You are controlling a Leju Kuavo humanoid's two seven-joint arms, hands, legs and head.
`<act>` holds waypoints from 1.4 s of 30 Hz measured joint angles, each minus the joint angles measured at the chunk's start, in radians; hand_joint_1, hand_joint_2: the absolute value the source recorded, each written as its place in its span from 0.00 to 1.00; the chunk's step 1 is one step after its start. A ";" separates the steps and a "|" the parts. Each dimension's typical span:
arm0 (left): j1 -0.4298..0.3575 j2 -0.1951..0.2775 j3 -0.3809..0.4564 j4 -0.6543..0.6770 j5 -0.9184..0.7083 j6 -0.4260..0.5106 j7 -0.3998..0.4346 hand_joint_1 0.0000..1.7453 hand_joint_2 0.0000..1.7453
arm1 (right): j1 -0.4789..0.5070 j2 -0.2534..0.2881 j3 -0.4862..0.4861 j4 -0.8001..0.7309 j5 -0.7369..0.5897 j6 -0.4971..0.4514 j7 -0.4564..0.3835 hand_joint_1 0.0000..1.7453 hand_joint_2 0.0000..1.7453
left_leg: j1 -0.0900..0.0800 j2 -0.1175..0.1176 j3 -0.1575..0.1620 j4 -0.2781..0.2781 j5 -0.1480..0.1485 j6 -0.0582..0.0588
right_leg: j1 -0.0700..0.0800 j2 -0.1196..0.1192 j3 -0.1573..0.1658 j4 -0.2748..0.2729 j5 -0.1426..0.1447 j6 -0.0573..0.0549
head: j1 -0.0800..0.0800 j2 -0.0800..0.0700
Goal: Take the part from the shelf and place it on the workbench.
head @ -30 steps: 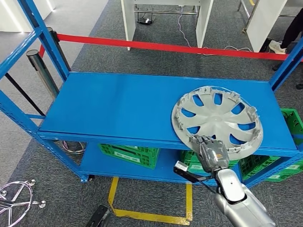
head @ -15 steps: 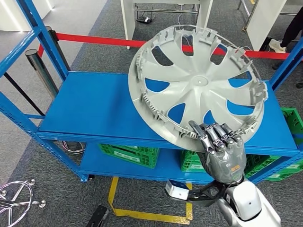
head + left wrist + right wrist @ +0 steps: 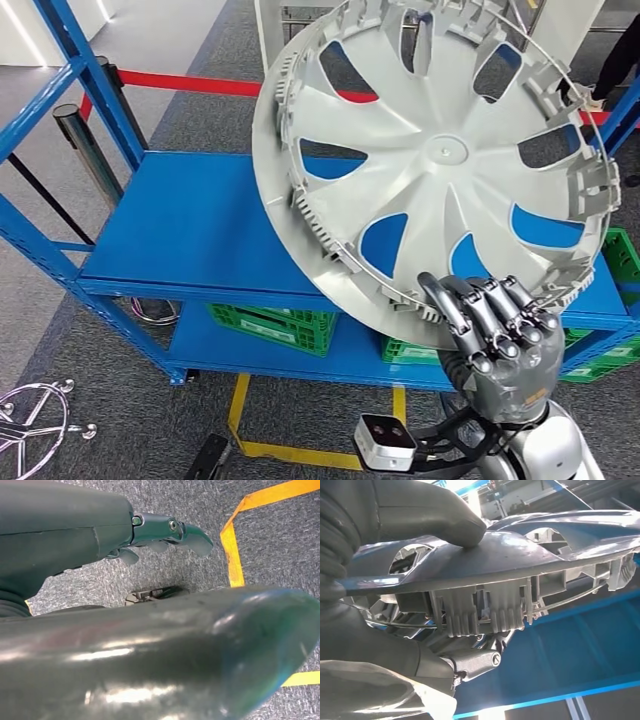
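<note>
1. Grey carpet surrounds a blue shelf (image 3: 226, 230), with a red barrier tape (image 3: 189, 84) stretched beyond it.
2. Since a second ago, the silver wheel cover (image 3: 423, 190) has been raised off the right end of the shelf and tilted up, its ribbed inner side now looming near the camera.
3. Its near rim is gripped by the right hand (image 3: 502, 345), thumb (image 3: 433, 510) pressed on one face and fingers (image 3: 474, 662) curled under the other.
4. The left hand (image 3: 113, 545) is seen hanging over the floor beside yellow tape (image 3: 232, 550), fingers loosely extended and holding nothing.
5. The shelf's left part is seen bare; green crates (image 3: 275, 328) sit on the lower level.

Right hand (image 3: 504, 340) lifted hubcap (image 3: 430, 170) off shelf (image 3: 226, 230), now raised, nearer cam.
</note>
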 joint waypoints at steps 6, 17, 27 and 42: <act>0.000 -0.001 0.000 0.000 0.000 0.001 0.004 0.00 0.00 | 0.006 0.001 -0.002 -0.005 0.000 0.000 0.008 1.00 1.00 | 0.000 0.000 0.000 0.000 0.000 0.000 | 0.000 0.000 0.000 0.000 0.000 0.000 | 0.000 0.000; 0.000 -0.001 0.000 0.000 0.001 0.002 0.011 0.00 0.00 | 0.003 -0.007 0.027 0.007 0.001 0.001 0.109 1.00 1.00 | 0.000 0.000 0.000 0.000 0.000 0.000 | 0.000 0.000 0.000 0.000 0.000 0.000 | 0.000 0.000; -0.004 -0.003 0.000 0.000 0.000 0.002 0.016 0.00 0.00 | -0.023 -0.045 0.164 0.150 0.001 0.001 0.221 1.00 1.00 | 0.000 0.000 0.000 0.000 0.000 0.000 | 0.000 0.000 0.000 0.000 0.000 0.000 | 0.000 0.000; -0.007 -0.006 0.000 0.000 -0.018 0.001 0.018 0.00 0.00 | -0.014 -0.048 0.206 0.278 0.000 0.001 0.176 1.00 1.00 | 0.000 0.000 0.000 0.000 0.000 0.000 | 0.000 0.000 0.000 0.000 0.000 0.000 | 0.000 0.000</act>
